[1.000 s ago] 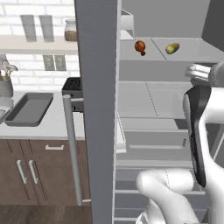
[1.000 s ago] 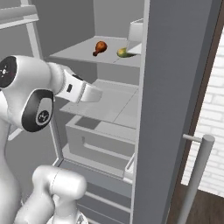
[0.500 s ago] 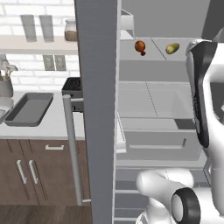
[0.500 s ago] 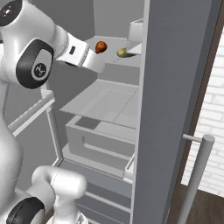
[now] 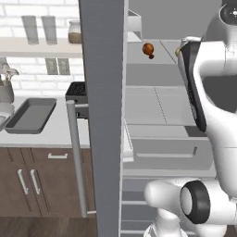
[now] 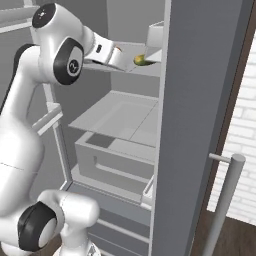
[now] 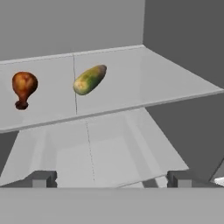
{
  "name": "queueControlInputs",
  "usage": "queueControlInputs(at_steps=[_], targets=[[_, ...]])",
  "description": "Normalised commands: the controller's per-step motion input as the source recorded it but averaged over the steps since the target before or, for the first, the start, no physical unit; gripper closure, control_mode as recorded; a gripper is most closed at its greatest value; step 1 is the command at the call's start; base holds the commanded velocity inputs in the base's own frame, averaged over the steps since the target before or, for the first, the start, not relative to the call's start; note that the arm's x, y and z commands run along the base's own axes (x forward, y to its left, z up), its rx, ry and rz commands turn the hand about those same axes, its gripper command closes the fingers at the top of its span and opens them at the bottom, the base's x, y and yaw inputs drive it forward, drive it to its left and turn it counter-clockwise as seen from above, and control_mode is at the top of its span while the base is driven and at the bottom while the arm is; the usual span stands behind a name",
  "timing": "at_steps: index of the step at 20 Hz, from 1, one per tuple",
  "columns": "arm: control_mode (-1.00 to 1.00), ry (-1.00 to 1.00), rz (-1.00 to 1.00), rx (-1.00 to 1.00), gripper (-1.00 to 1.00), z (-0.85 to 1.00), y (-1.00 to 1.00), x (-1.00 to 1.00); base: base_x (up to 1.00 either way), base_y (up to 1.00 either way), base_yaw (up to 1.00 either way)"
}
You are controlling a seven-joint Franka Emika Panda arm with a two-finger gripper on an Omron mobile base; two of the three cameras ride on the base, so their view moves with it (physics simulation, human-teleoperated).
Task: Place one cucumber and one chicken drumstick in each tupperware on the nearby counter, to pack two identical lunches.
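Observation:
On the fridge's upper shelf (image 7: 166,83) lie a reddish-brown chicken drumstick (image 7: 23,87) and, to its right, a yellow-green cucumber (image 7: 90,79). My gripper (image 7: 111,179) hangs open in front of and above that shelf's edge, apart from both, with nothing between its fingertips (image 7: 41,178). From the right base the gripper (image 6: 129,64) points at the cucumber (image 6: 140,60). From the left base the drumstick (image 5: 148,49) shows beside my arm. A dark grey tupperware tray (image 5: 30,115) sits on the counter (image 5: 55,134); a pale rounded basin (image 5: 3,115) is cut off at the left edge.
The open fridge door (image 5: 102,115) stands between the counter and the fridge interior. A black toaster (image 5: 76,92) sits by the tray. Below the upper shelf are a lower shelf and a drawer (image 6: 115,165). A wall shelf with jars (image 5: 46,44) hangs above the counter.
My arm has swung upward from the middle shelf level to the upper shelf, bringing the hand close to the cucumber and drumstick. The gripper stayed open.

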Motion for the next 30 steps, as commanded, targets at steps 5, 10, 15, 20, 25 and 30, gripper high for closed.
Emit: queueControlInputs(at_steps=[5, 10, 15, 20, 25, 30], targets=[[-1.00, 0.00, 0.00, 0.00, -1.00, 0.00, 0.00, 1.00, 0.00, 0.00, 0.00], [-1.00, 0.00, 0.04, 0.00, -1.00, -0.10, -0.19, 0.79, 0.00, 0.00, 0.00], [-1.00, 0.00, 0.06, 0.00, -1.00, -0.10, -0.32, 0.53, 0.00, 0.00, 0.00], [-1.00, 0.02, 0.00, 0.00, -1.00, -0.08, -0.02, 0.48, 0.00, 0.00, 0.00], [-1.00, 0.01, 0.00, 0.00, -1.00, -0.12, 0.03, 0.54, 0.00, 0.00, 0.00], [-1.00, 0.02, 0.00, 0.00, -1.00, -0.17, 0.00, 0.44, 0.00, 0.00, 0.00]])
